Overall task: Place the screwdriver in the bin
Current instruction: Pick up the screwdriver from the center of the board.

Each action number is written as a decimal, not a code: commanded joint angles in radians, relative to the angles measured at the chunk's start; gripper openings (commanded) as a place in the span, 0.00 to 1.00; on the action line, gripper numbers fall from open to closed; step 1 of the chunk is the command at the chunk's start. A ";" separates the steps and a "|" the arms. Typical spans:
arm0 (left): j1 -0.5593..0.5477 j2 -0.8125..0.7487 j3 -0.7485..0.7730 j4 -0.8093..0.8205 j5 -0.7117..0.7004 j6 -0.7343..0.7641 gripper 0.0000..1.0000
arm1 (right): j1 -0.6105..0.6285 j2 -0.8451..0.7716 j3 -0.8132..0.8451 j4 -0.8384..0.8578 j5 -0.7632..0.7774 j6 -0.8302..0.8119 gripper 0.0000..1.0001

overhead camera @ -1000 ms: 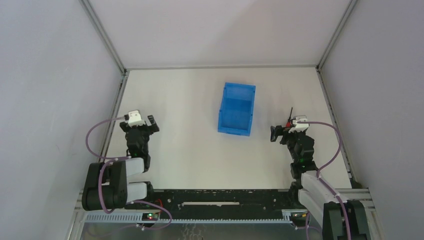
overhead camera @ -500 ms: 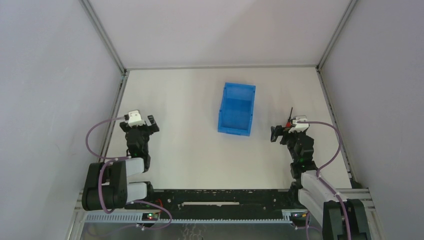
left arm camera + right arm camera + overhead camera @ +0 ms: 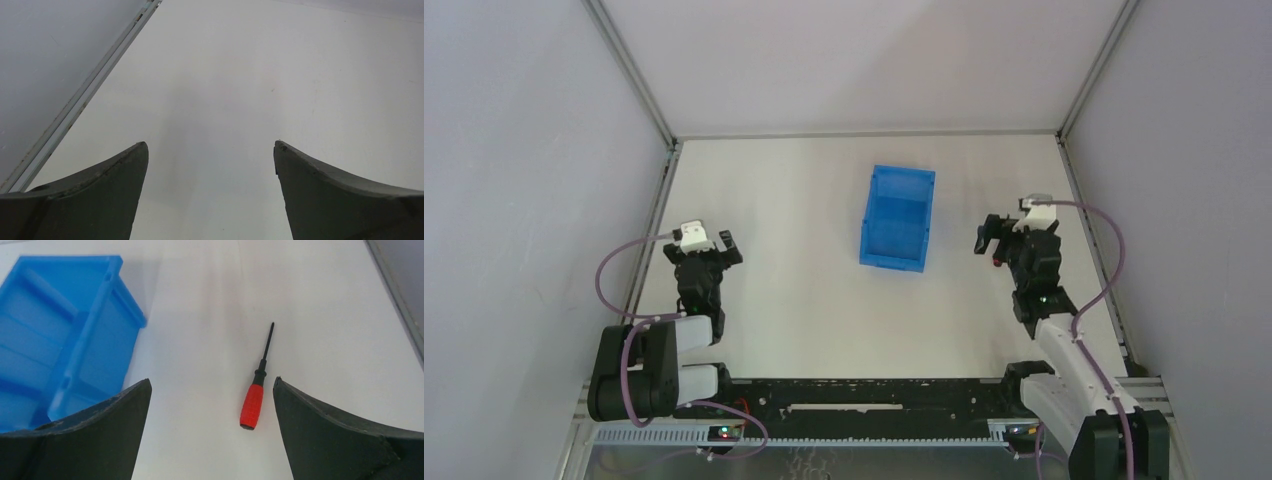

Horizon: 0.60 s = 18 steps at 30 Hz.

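The blue bin (image 3: 897, 232) stands open-top in the middle of the white table; its near right corner shows in the right wrist view (image 3: 65, 335). The screwdriver (image 3: 252, 402), red handle and thin black shaft, lies flat on the table right of the bin, shaft pointing away. My right gripper (image 3: 211, 382) is open, and the handle lies on the table well below its fingers. From above the right gripper (image 3: 1002, 234) covers most of the screwdriver. My left gripper (image 3: 705, 249) is open and empty at the table's left (image 3: 211, 145).
Grey walls enclose the table, with metal rails (image 3: 662, 190) along the left and right edges (image 3: 1089, 220). The right rail also shows in the right wrist view (image 3: 400, 300). The arm bases and a black cable track (image 3: 864, 400) run along the near edge.
My right arm has reached farther from its base, bringing the open gripper over the screwdriver, which still lies on the table below its fingers. The left arm, bin and screwdriver have not moved.
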 commanded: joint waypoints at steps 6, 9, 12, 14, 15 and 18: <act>-0.004 -0.010 0.038 0.037 -0.015 0.016 1.00 | -0.005 0.151 0.454 -0.714 0.083 0.182 1.00; -0.005 -0.010 0.038 0.037 -0.014 0.016 1.00 | -0.007 0.225 0.590 -0.849 0.099 0.193 1.00; -0.006 -0.010 0.038 0.037 -0.015 0.016 1.00 | -0.007 0.287 0.675 -0.925 0.136 0.185 1.00; -0.005 -0.010 0.039 0.037 -0.014 0.016 1.00 | -0.007 0.323 0.705 -0.934 0.167 0.178 1.00; -0.006 -0.010 0.038 0.036 -0.015 0.016 1.00 | -0.007 0.340 0.714 -0.937 0.166 0.169 1.00; -0.005 -0.010 0.038 0.037 -0.015 0.016 1.00 | -0.007 0.399 0.736 -0.932 0.158 0.146 1.00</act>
